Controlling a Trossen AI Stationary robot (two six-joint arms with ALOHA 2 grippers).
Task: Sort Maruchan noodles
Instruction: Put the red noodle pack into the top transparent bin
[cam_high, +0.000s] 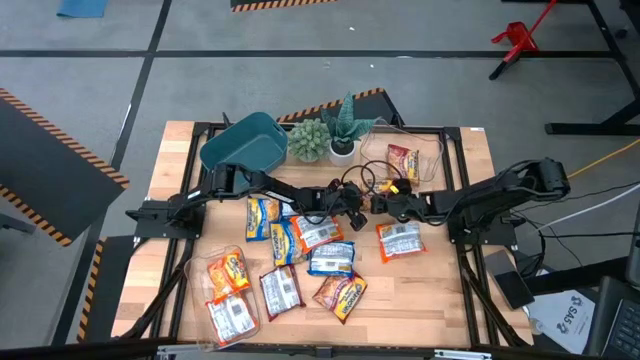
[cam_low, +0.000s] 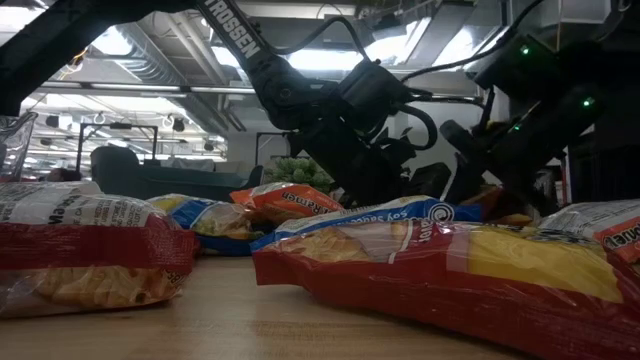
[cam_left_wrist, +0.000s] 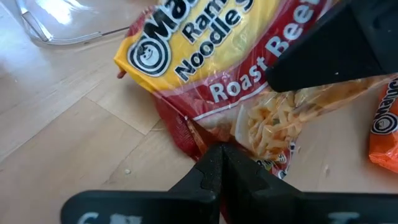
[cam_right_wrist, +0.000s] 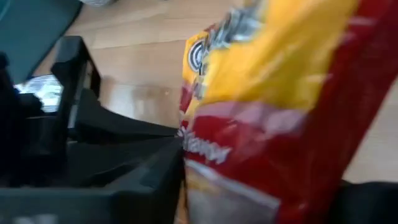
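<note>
A red-and-yellow Roast Beef noodle packet (cam_left_wrist: 217, 62) is up between my two grippers at mid-table and shows only as a yellow sliver (cam_high: 393, 186) from above. My left gripper (cam_high: 352, 203) reaches in from the left and is shut on it. My right gripper (cam_high: 385, 203) comes from the right, and the packet (cam_right_wrist: 280, 93) fills the gap between its fingers. Several other packets (cam_high: 300, 260) lie flat on the wood nearer the front edge. My left gripper pinches the packet's red sealed end (cam_left_wrist: 214, 144) between its two fingertips, slanting down onto it. The rest of the packet stretches away from the fingers above the table. My right gripper has the packet's body (cam_right_wrist: 205, 155) between its two fingers (cam_right_wrist: 124, 168); one finger (cam_left_wrist: 329, 56) lies across the printed face.
A teal bin (cam_high: 245, 143) and two potted plants (cam_high: 330, 135) stand at the back. A clear tub (cam_high: 420, 158) at the back right holds one packet (cam_high: 403, 160). Another clear tub (cam_high: 225, 295) at the front left holds packets. Cables loop near mid-table (cam_high: 375, 175).
</note>
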